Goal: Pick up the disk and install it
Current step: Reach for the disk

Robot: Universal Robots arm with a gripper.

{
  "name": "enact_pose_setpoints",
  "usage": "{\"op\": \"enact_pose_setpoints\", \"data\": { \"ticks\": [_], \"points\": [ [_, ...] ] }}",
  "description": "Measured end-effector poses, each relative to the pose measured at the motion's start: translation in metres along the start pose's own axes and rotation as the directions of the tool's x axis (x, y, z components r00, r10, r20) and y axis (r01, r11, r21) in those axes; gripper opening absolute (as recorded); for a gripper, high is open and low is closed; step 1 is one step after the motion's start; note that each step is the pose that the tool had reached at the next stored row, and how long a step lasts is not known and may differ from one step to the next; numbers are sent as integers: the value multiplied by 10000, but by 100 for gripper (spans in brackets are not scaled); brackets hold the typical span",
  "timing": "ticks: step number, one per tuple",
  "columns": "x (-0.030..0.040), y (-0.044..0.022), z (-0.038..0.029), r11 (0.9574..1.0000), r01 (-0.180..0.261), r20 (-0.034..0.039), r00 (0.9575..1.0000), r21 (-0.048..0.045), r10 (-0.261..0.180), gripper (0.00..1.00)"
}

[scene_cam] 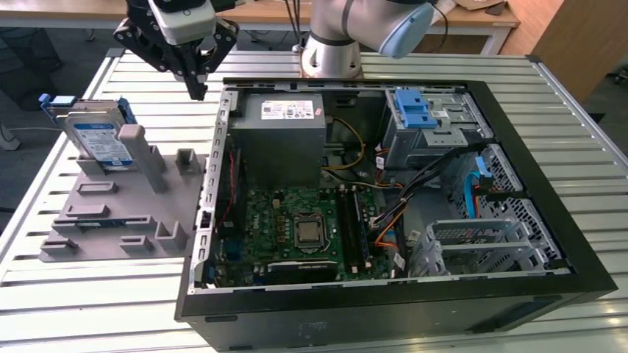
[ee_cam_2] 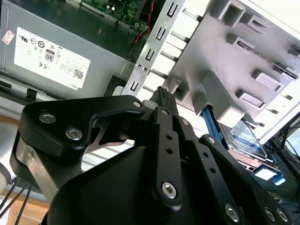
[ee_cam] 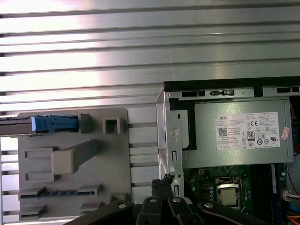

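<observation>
The disk (scene_cam: 98, 140), silver with a white-and-blue label in a blue carrier, stands upright in a slot at the far end of the grey fixture (scene_cam: 118, 213) on the exterior view's left. In the first wrist view I see the disk (ee_cam: 51, 123) edge-on, and in the second wrist view part of the disk (ee_cam_2: 246, 138) shows behind the fixture (ee_cam_2: 243, 56). My gripper (scene_cam: 197, 92) hangs above the table between the fixture and the computer case's far left corner, to the right of the disk and apart from it. Its fingers (ee_cam: 161, 182) (ee_cam_2: 162, 93) are shut together with nothing between them.
An open black computer case (scene_cam: 393, 301) lies on the slatted metal table (scene_cam: 579, 132). Inside are a grey power supply box (scene_cam: 284, 129), a green motherboard (scene_cam: 294, 228), a blue-fronted drive bay (scene_cam: 417, 110) and loose cables. The fixture (ee_cam: 117, 178) has several upright posts.
</observation>
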State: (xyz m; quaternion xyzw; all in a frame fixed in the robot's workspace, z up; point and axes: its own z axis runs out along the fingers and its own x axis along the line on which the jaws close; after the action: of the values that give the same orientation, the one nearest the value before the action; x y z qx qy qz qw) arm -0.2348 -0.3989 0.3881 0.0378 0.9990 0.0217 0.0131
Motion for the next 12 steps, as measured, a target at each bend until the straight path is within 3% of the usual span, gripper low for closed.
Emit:
{"op": "enact_pose_setpoints", "data": {
  "ticks": [12],
  "points": [
    [17,-1,2,10000,0,0,10000,0,0,11]
  ]
}}
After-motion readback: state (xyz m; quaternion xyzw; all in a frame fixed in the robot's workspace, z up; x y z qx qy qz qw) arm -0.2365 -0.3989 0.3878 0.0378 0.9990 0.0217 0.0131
